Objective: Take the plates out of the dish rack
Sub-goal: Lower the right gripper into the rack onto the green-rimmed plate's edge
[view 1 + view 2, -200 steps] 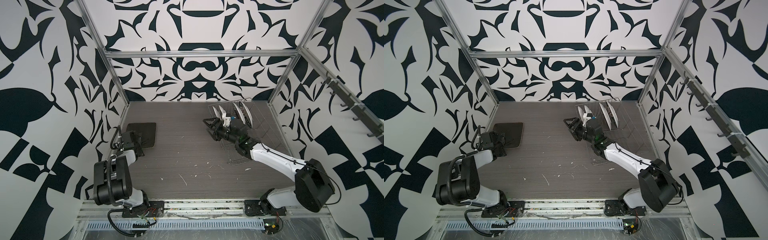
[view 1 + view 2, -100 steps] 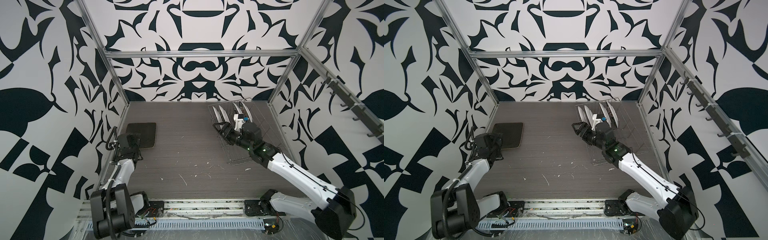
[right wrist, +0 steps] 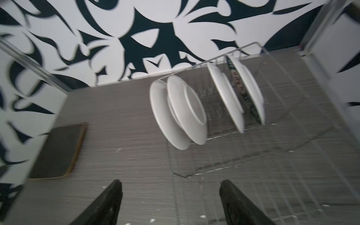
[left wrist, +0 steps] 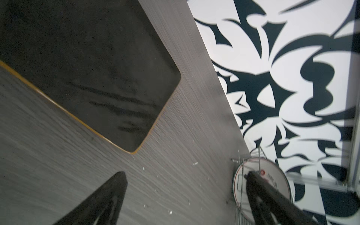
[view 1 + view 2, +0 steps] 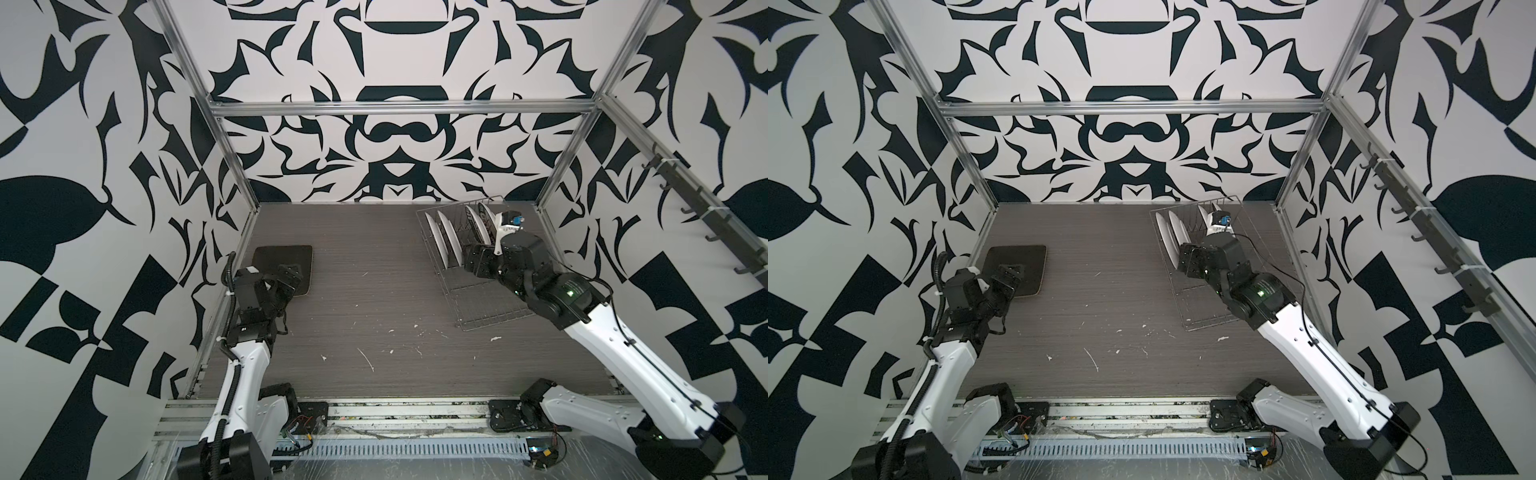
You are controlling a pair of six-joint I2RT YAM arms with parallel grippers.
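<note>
Counter [image 5: 374, 299]: grey wood-grain surface inside patterned walls.
Dish rack [image 5: 478, 303]: silver wire, at the far right of the counter, running front to back.
Dark plate [image 5: 291, 257]: rounded square, flat on the counter at far left, outside the rack.
White plates [image 3: 175, 115]: several on edge in the rack's far half, leaning; one shows a dark lettered rim.
Left hand [image 4: 185, 175]: spread wide, empty, at the dark plate's near edge.
Right hand [image 3: 170, 182]: spread apart, empty, over the rack, just short of the white plates.

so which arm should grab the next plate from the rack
Right. The right gripper hangs open over the dish rack, facing the white plates; the left gripper is across the table by the dark plate.
</note>
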